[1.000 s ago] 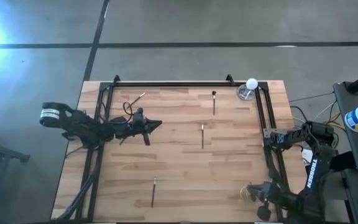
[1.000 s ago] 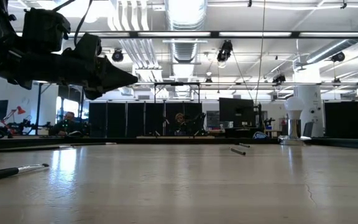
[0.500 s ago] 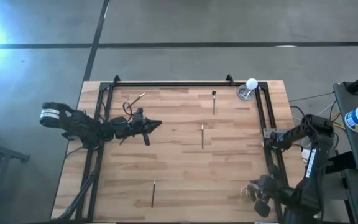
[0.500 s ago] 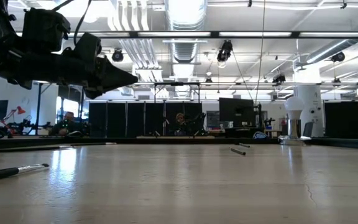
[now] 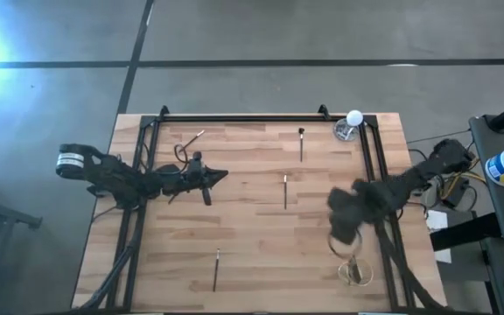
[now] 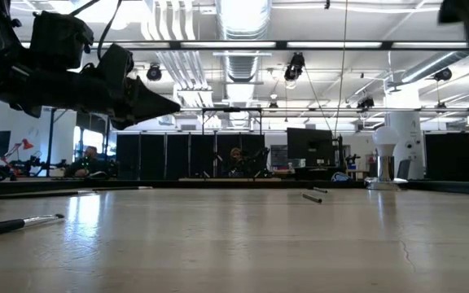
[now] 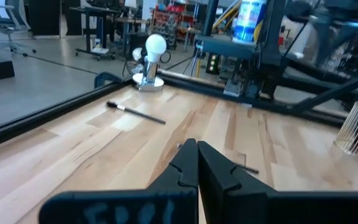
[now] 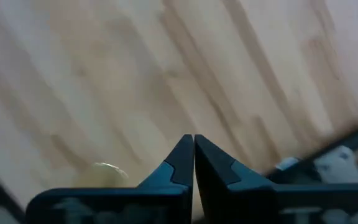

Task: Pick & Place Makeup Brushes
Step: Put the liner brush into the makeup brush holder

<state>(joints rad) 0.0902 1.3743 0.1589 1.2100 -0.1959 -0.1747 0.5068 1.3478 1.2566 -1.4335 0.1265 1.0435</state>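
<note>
Several thin makeup brushes lie flat on the wooden table: one (image 5: 301, 144) near the far edge, one (image 5: 285, 191) at the middle, one (image 5: 216, 269) near the near edge, and one (image 5: 191, 140) at the far left. My left gripper (image 5: 222, 177) hovers shut over the table's left half, above the table (image 6: 168, 104), right of the far left brush. My right gripper (image 5: 339, 217) is blurred over the table's right half, right of the middle brush; its fingers (image 8: 193, 142) are shut and hold nothing.
A wire cup (image 5: 354, 271) stands at the near right corner. A white ball on a glass base (image 5: 350, 124) sits at the far right corner. A black rail frame (image 5: 234, 117) runs along the table's far, left and right sides. Bare wood lies between the brushes.
My right arm has swung up from beyond the table's near right corner and in over the table's right half, toward the middle brush, uncovering the wire cup. It shows blurred with motion. The brushes lie as before.
</note>
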